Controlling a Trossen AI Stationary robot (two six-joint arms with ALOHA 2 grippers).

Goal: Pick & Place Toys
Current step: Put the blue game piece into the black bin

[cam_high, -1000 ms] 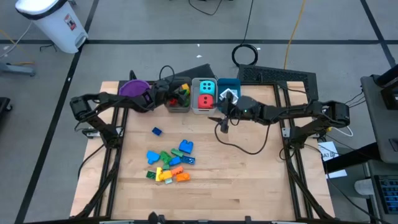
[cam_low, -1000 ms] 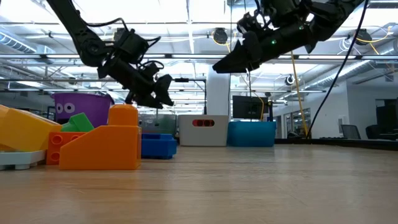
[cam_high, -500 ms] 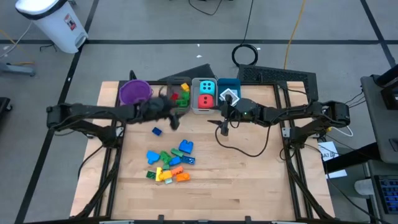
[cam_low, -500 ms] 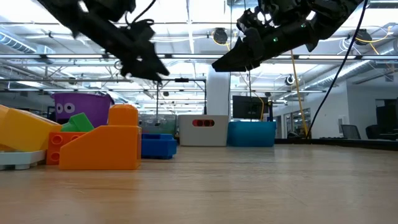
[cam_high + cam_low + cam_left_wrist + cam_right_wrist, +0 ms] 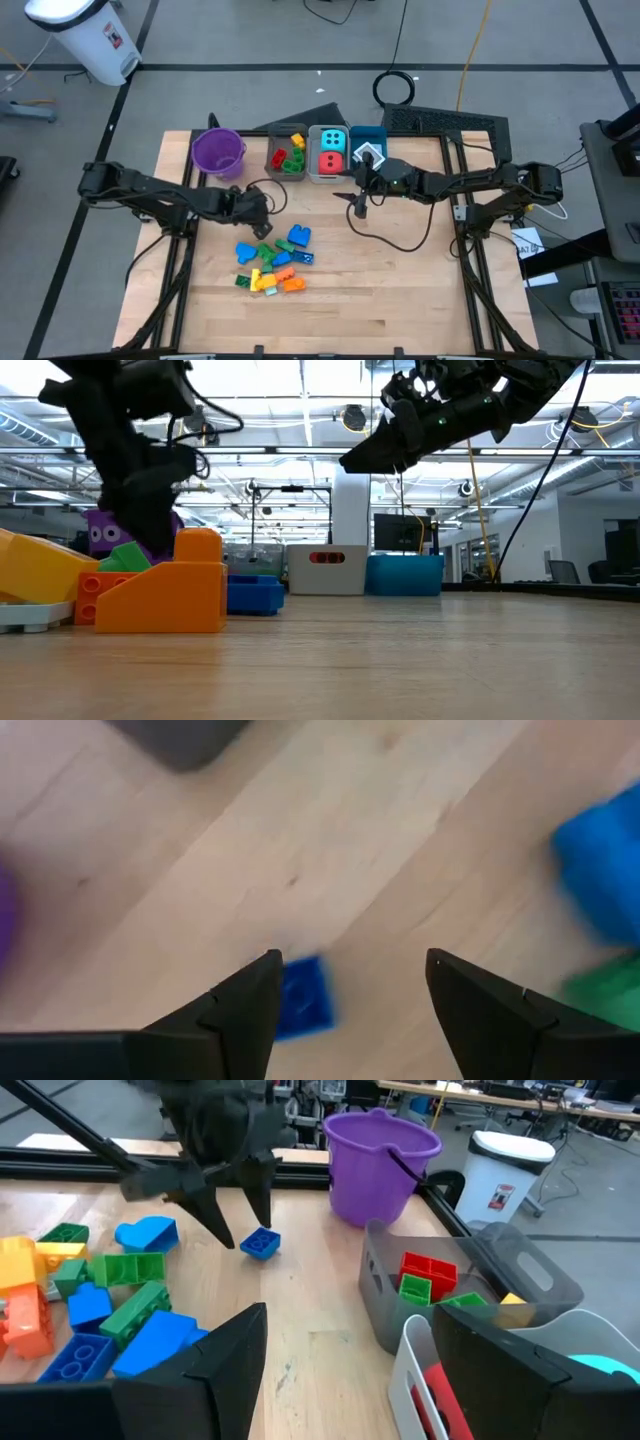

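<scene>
left gripper (image 5: 345, 1010) is hovering wide open, empty | small blue brick (image 5: 303, 998) is lying alone on table (image 5: 400, 270), beside one finger | seeming light, stiff, slippery; I would be pinching its flat sides.

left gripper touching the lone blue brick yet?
Apart. In the right wrist view the left gripper hangs open above the small blue brick. The left wrist view shows the brick beside one finger.
</scene>
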